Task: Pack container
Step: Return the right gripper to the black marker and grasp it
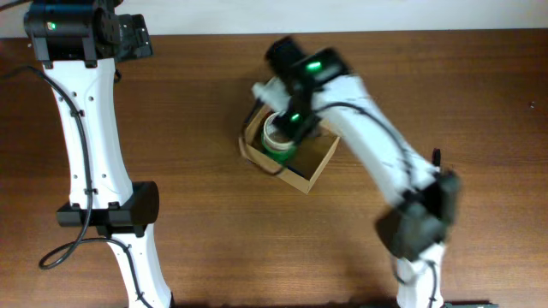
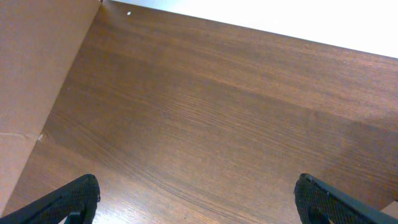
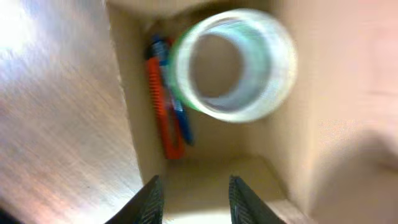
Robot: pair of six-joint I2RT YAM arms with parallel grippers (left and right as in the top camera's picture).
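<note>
The small tan cardboard container (image 1: pixel 315 164) sits mid-table under the right gripper (image 3: pixel 198 200), whose fingers stand slightly parted and empty. Inside, the clear, green-edged tape roll (image 3: pixel 273 68) may settle tilted on the orange and blue pen-like sticks (image 3: pixel 166 118) and keep the box from closing. The left gripper (image 2: pixel 196 193) hangs wide open, far left.

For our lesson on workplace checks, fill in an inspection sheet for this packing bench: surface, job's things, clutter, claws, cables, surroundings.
Surface: brown wooden table, grain visible.
Job's things: open cardboard container at mid-table; inside it are a tape roll, an orange pen-like item and a blue one along one wall.
Clutter: a small dark object on the table beside the right arm.
Claws: left claw open over bare table, empty; right claw open above the container, nothing between its fingers.
Cables: black cable along the left arm, looping near its base; another along the right arm.
Surroundings: pale strip beyond the table's far edge.
</note>
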